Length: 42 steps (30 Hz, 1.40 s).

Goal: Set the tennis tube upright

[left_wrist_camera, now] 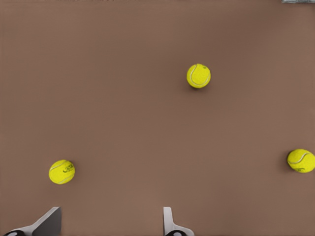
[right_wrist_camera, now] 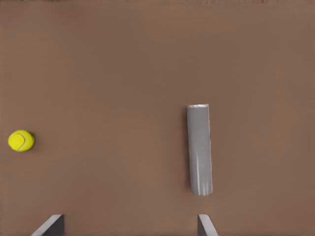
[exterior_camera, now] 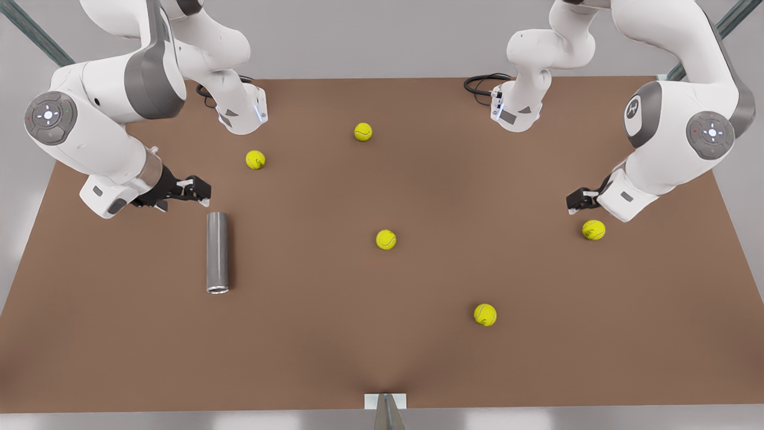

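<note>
**A:** What is the biggest thing here, and where does the tennis tube sit on it?

**B:** The biggest is the brown table (exterior_camera: 382, 358). The tennis tube (exterior_camera: 217, 252) lies flat on its side on the table, not upright. Its lighter rim (exterior_camera: 218, 290) points toward the table's near edge in the front view.

**A:** Is anything inside the tube?

**B:** He cannot tell, because the inside of the mouth is too dark to read. Five tennis balls lie loose on the table, all outside the tube.

**A:** And the arms?

**B:** The right arm (exterior_camera: 101, 137) reaches in just beyond the tube's closed end. The right gripper (exterior_camera: 202, 189) hangs close to that end without touching it. Its fingers (right_wrist_camera: 51, 225) are spread wide, with nothing between them. The left arm (exterior_camera: 674, 137) is well apart from the tube, toward the front view's right. The left gripper (exterior_camera: 573, 202) is also spread apart and empty, as its fingers (left_wrist_camera: 170, 223) show.

**A:** Where are the balls, measured from the tube?

**B:** The closest ball (exterior_camera: 255, 159) lies beyond the tube's closed end, slightly to the front view's right. The far ball (exterior_camera: 363, 131) lies beyond that one. The middle ball (exterior_camera: 385, 239) is level with the tube, to its right. The low ball (exterior_camera: 484, 315) is farther right and nearer the table's front edge. The last ball (exterior_camera: 593, 230) is farthest from the tube, just beside the left gripper.
</note>
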Each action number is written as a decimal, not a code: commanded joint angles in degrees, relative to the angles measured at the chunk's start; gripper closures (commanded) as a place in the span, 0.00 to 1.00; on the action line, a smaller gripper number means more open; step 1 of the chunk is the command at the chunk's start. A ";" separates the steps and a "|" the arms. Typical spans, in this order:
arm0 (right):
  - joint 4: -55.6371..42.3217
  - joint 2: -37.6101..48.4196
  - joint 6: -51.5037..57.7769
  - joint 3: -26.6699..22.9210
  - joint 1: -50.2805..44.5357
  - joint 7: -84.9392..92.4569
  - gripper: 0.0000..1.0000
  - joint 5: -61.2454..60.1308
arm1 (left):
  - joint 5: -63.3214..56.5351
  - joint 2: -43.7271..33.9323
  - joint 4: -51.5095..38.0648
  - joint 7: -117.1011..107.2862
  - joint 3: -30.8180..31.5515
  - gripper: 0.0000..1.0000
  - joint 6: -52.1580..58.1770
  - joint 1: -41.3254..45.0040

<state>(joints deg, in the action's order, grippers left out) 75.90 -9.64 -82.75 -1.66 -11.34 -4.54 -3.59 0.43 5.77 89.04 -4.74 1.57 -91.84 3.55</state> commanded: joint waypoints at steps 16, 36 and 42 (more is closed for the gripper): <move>33.70 -11.72 -45.83 -0.27 6.15 -0.21 0.00 5.87 | 0.01 3.02 0.16 -1.42 1.33 0.00 -1.76 2.43; 38.36 -18.04 -44.25 -0.18 10.11 12.01 0.00 4.11 | 0.09 4.25 0.25 -1.50 1.33 0.00 -2.38 2.43; 38.27 -20.33 -44.87 -0.18 9.93 11.92 0.00 4.11 | 0.09 4.42 0.25 -1.50 1.33 0.00 -2.38 2.43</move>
<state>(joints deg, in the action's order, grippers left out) 114.19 -29.75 -127.43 -1.84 -1.41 2.50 0.61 0.55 10.23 89.32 -6.03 2.89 -94.22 5.98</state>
